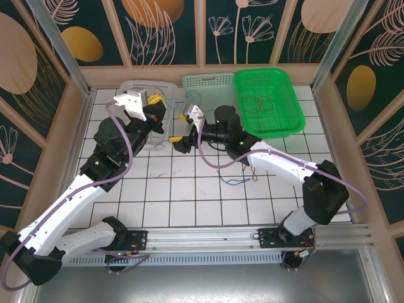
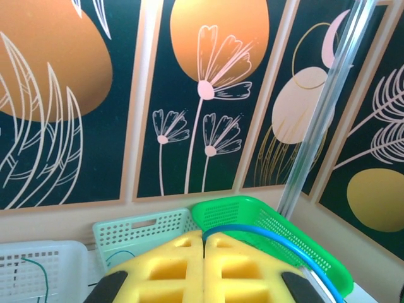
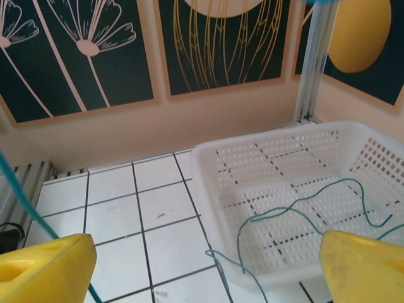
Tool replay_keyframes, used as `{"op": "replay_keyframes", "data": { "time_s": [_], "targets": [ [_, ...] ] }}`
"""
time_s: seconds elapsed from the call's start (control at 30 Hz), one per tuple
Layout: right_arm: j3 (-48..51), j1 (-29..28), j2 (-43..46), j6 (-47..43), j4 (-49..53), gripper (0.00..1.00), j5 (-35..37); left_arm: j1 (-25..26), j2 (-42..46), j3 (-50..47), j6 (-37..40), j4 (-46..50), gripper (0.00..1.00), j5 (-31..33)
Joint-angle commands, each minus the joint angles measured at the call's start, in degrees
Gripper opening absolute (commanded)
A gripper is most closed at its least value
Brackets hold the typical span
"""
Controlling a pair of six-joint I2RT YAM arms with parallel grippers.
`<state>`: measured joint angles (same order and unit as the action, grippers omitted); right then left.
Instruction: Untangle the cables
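Left gripper (image 2: 203, 235): pads pressed together on blue cable (image 2: 278, 238) at their tip.
Right gripper (image 3: 208, 255): pads wide apart; white basket (image 3: 271, 136) with green cable (image 3: 303, 205) ahead.

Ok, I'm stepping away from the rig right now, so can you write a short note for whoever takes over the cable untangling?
The left hand is shut, and a blue cable comes out from between its pads.
The right hand is open, holds nothing and faces the white basket.
Cables: a green cable lies in the white basket, looped strands lie in the bright green basket, and blue and red strands lie loose on the tiles.
Done: some cables seem to be separated into baskets.
Left: probably the blue cable and the strands on the tiles.
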<state>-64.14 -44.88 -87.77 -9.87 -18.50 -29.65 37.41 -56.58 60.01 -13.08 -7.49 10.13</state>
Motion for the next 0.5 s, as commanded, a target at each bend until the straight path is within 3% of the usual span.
{"op": "replay_keyframes", "data": {
  "time_s": [0.0, 0.23, 0.47],
  "targets": [
    [0.91, 0.27, 4.70, -2.78, 2.00, 0.91, 0.41, 0.04, 0.84, 1.87, 1.13, -1.37, 0.04, 2.66],
    [4.02, 1.73, 8.63, -3.02, 0.68, 0.89, -0.31, 0.05, 0.20, 2.83, 0.37, -1.26, 0.03, 0.64],
    [1.92, 1.64, 5.25, -3.29, -0.59, 0.90, -1.58, 0.04, -0.73, 2.92, -0.44, -1.61, 0.03, -0.46]
  ]
}}
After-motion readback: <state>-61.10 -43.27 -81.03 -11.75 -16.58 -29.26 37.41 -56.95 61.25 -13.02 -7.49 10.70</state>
